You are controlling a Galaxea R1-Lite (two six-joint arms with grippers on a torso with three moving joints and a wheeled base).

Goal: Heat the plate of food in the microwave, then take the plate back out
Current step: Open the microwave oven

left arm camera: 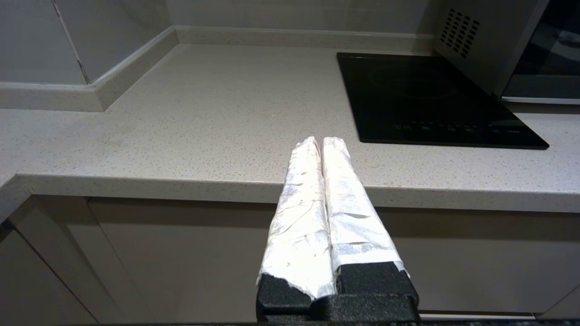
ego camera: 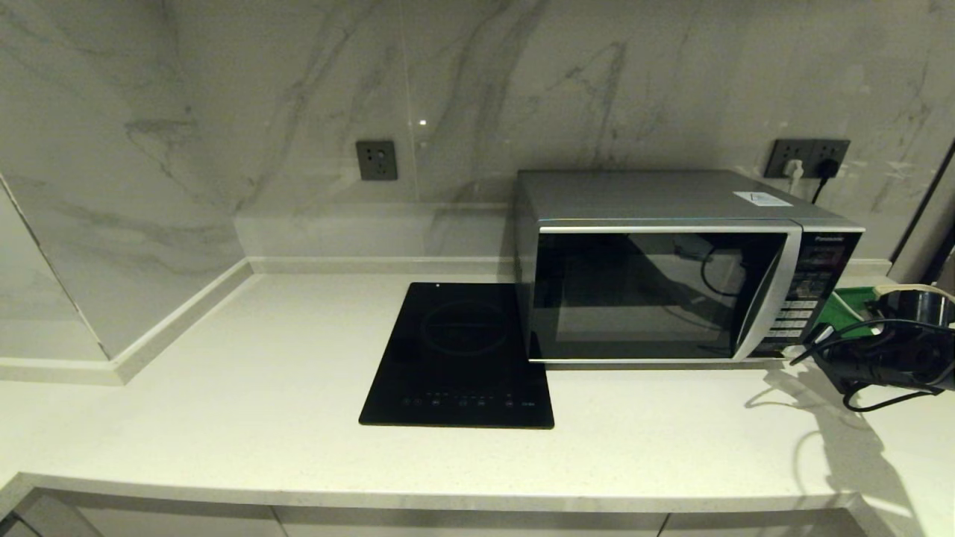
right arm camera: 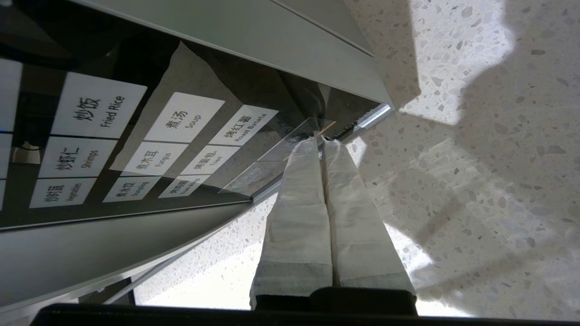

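Note:
The silver-grey microwave (ego camera: pixel 656 291) stands at the back right of the counter with its dark glass door closed. My right gripper (ego camera: pixel 807 344) is shut, and its taped fingertips (right arm camera: pixel 312 146) rest against the bottom corner of the black button panel (right arm camera: pixel 136 136), on a clear bar below the white labelled buttons. My left gripper (left arm camera: pixel 321 141) is shut and empty, held well above counter height in front of the counter's front edge, left of the cooktop. The plate of food is out of view.
A flat black glass cooktop (ego camera: pixel 459 354) lies just left of the microwave. A green tray (ego camera: pixel 850 306) sits behind my right arm, beside the microwave. Wall sockets (ego camera: pixel 809 158) with plugged cables are behind it. The pale counter (ego camera: pixel 224 388) ends in a corner wall at the left.

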